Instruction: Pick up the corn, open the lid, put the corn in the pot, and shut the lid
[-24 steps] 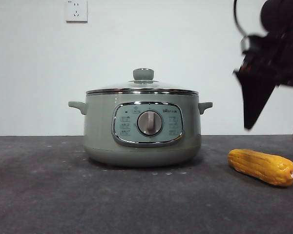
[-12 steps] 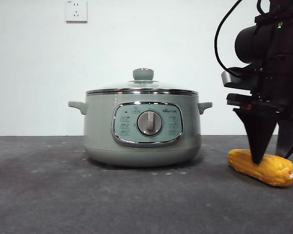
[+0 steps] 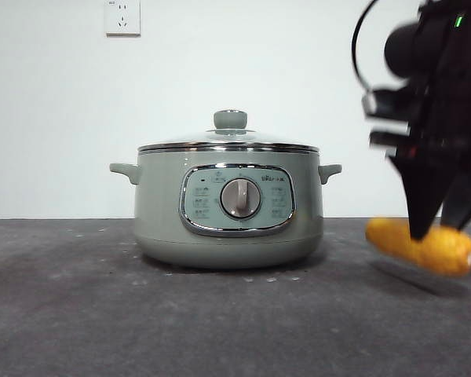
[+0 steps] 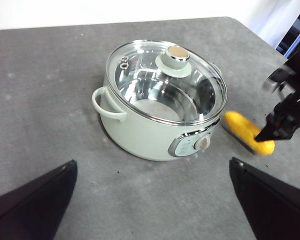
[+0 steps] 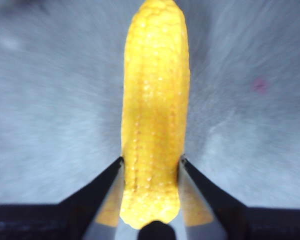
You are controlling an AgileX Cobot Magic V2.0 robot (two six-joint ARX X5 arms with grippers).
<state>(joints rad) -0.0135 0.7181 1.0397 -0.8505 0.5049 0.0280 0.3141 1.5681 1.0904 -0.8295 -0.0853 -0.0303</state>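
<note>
Plain white wall, dark grey table, and our right end effector is clamped on the corn near one end, holding it just off the table beside the pot. The cob looks stiff, light and glossy, so we'd guess slippery. The lid sits on; take it by the knob. Our left end effector waits spread wide.

You face a plain white wall with a white power socket high near its left side, behind a dark grey, faintly speckled table under even light.
</note>
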